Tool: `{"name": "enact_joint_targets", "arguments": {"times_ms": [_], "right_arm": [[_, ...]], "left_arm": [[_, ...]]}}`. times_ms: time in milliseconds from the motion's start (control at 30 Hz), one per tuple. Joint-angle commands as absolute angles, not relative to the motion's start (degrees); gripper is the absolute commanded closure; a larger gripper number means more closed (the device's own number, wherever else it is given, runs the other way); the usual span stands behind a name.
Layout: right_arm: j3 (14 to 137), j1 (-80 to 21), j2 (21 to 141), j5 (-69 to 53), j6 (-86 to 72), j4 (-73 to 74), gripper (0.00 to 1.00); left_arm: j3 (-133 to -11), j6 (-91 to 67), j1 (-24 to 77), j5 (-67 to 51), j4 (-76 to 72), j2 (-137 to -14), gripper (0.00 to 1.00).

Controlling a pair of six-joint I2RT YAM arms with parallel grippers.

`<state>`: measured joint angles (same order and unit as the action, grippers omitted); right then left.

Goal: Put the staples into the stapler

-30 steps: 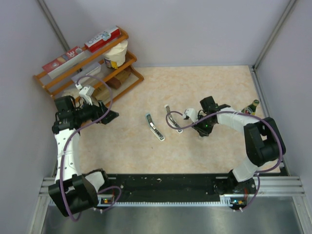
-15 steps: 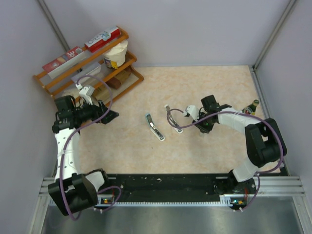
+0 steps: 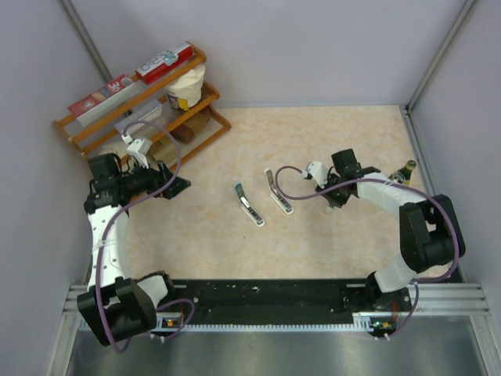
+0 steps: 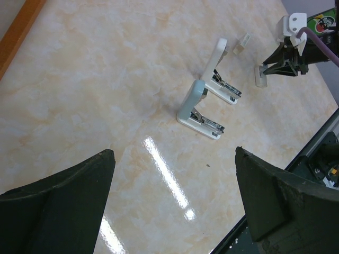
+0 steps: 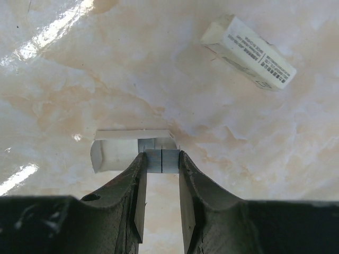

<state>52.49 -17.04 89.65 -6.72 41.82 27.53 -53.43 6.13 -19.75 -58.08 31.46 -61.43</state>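
Two staplers lie flipped open mid-table: a light-blue one (image 3: 247,204) (image 4: 198,108) and a white one (image 3: 278,192) (image 4: 220,74). Just right of them, my right gripper (image 3: 337,196) (image 5: 161,161) is low over the table, shut on a short grey strip of staples (image 5: 162,160). The strip sticks out of a small white open tray (image 5: 119,151) (image 4: 259,76). A printed white staple box (image 5: 249,52) (image 4: 242,43) lies just beyond. My left gripper (image 3: 174,186) (image 4: 175,174) hovers wide open at the left, holding nothing.
A wooden rack (image 3: 141,102) with boxes, a cup and other items stands at the back left. A small green bottle (image 3: 403,172) (image 4: 320,24) stands by the right wall, close behind my right arm. The black rail runs along the near edge.
My right gripper has shifted right and slightly back, away from the white stapler, still shut on the staples. The left arm and both staplers have not moved.
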Motion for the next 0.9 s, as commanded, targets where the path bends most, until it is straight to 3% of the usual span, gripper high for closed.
{"name": "enact_joint_targets", "arguments": {"times_ms": [0,267,867], "right_arm": [[52.82,-16.35,85.96,-6.85,40.17,25.58,0.83],[53.26,-16.87,83.24,-10.98,38.94,26.89,0.83],[50.10,-32.95,85.77,-16.00,41.13,29.97,0.82]], "left_arm": [[-53.09,6.33,-20.13,-59.85,29.44,-61.44,0.02],[-53.00,6.33,-20.13,-59.76,29.36,-61.35,0.02],[-53.09,7.03,-20.48,-58.45,29.53,-61.26,0.02]]}}
